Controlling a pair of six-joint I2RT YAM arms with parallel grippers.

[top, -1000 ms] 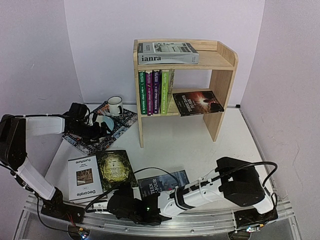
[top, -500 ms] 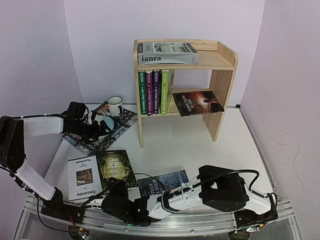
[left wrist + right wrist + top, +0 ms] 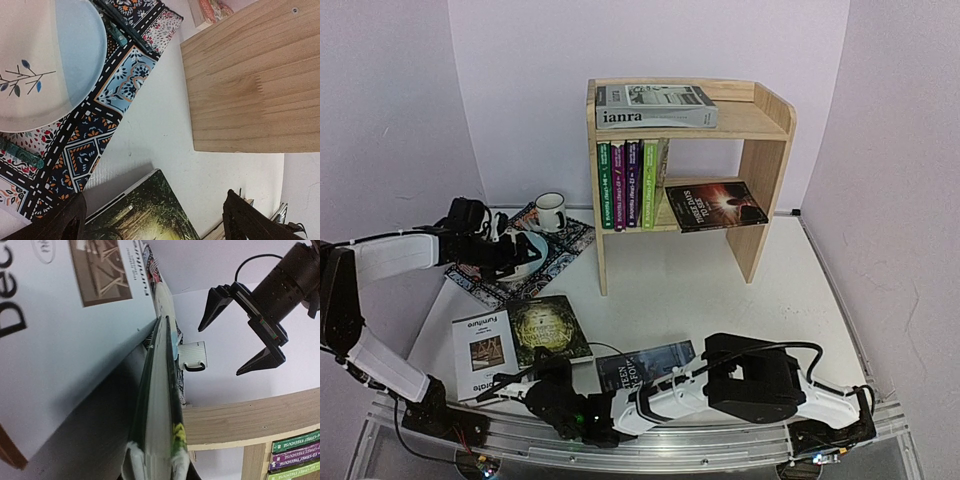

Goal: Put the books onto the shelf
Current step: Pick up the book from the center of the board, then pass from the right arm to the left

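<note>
Edgewise, the green book point(image 3: 160, 390) sits pinched inside the right hand point(image 3: 154, 465).

Mug point(image 3: 551, 211), plate point(image 3: 45, 55) on patterned mat point(image 3: 120, 80)

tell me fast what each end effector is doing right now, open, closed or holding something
left end effector: open, holding nothing.
right end effector: closed on the edge of the dark green book.
</note>
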